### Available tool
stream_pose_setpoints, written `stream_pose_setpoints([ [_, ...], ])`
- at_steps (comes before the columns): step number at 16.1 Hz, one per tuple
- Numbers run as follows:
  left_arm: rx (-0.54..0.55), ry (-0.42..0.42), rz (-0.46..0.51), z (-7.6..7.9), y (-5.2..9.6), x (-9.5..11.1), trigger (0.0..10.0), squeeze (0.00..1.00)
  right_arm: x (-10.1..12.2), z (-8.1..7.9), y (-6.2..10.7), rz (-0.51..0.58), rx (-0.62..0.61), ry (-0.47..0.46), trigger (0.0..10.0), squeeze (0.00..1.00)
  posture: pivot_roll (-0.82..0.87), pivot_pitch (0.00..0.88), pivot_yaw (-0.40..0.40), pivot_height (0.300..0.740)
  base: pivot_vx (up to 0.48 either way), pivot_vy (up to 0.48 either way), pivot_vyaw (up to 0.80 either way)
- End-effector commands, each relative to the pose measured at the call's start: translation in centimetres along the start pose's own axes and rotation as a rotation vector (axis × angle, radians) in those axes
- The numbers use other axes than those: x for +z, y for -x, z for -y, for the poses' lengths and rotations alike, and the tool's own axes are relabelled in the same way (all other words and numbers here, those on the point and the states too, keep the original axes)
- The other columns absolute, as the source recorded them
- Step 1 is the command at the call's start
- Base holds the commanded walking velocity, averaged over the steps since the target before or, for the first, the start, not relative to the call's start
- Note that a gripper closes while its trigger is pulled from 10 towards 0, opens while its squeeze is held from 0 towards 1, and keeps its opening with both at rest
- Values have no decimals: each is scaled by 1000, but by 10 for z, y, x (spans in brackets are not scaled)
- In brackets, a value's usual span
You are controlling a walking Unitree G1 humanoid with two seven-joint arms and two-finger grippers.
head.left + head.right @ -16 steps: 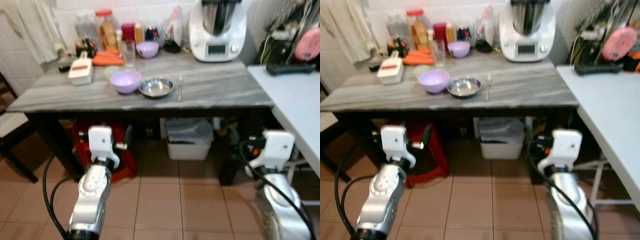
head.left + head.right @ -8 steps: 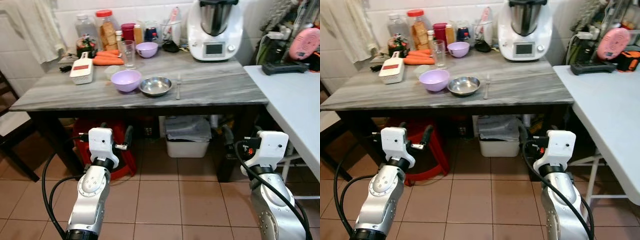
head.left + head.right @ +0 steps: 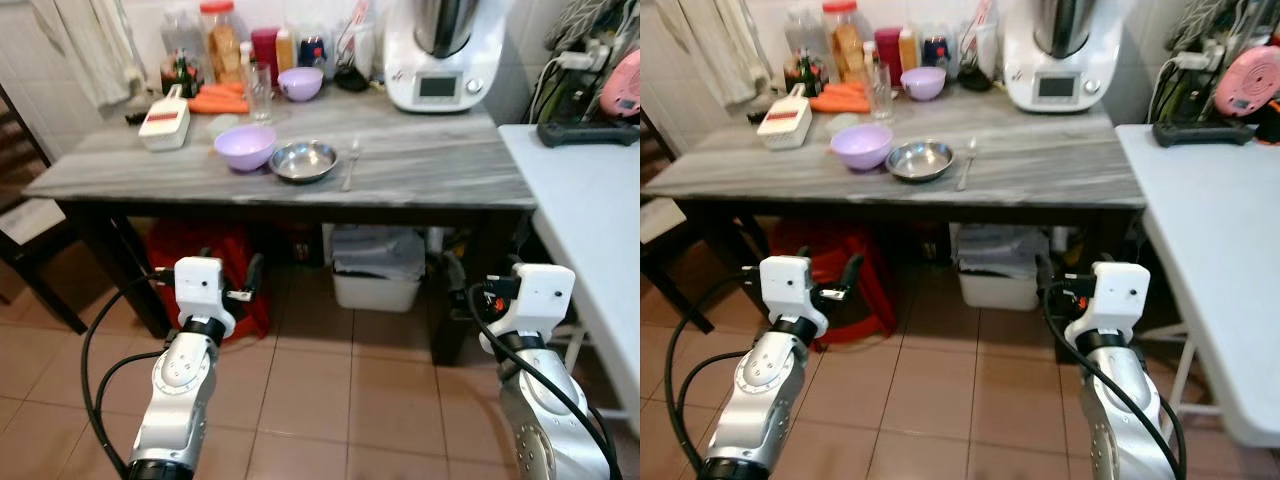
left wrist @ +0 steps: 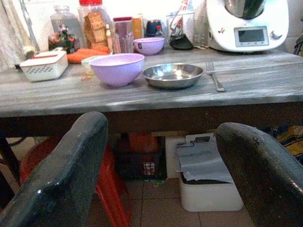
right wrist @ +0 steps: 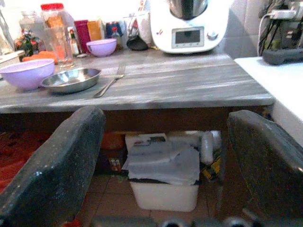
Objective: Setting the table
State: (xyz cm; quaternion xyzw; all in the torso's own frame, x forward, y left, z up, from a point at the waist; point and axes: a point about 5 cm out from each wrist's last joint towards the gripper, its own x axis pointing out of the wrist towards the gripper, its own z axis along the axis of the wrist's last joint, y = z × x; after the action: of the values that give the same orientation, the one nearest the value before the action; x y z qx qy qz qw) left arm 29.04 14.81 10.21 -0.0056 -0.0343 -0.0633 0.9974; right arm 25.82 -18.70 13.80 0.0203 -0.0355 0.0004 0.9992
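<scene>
A grey marble table [image 3: 430, 170] stands ahead of me. On it sit a lilac bowl [image 3: 245, 146], a steel bowl [image 3: 303, 160] beside it and a fork [image 3: 350, 165] to the right of that. A smaller lilac bowl [image 3: 300, 83], a glass [image 3: 260, 92], carrots [image 3: 218, 102] and a white grater box [image 3: 165, 117] lie further back. My left gripper [image 4: 161, 127] and right gripper [image 5: 168, 118] are held low in front of the table, a little higher than its top. Both are open and hold nothing.
A white food processor [image 3: 440, 55] and jars stand at the table's back. Under the table are a white bin [image 3: 378, 270] and a red stool [image 3: 210, 260]. A white table [image 3: 600, 200] juts in at the right, and a dark chair [image 3: 30, 200] stands at the left.
The camera has shifted a little, so the table sits slightly differently in the picture. Nothing on the table has moved, but both grippers have.
</scene>
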Motion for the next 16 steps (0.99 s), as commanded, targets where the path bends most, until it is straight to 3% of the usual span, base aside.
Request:
stream_pose_setpoints([
  [1,-22,11,4,4,-2,1,10000,0,5,4,0,17,-12,3,10000,0,-103,0,76,740,0,-311,0],
  [11,-72,44,6,11,-1,2,10000,0,7,13,3,21,-69,31,10000,0,-99,0,75,740,0,-307,0],
  [16,-57,46,-11,9,10,-3,10000,0,0,10,9,-27,-61,31,10000,0,-85,25,38,740,0,-297,0],
])
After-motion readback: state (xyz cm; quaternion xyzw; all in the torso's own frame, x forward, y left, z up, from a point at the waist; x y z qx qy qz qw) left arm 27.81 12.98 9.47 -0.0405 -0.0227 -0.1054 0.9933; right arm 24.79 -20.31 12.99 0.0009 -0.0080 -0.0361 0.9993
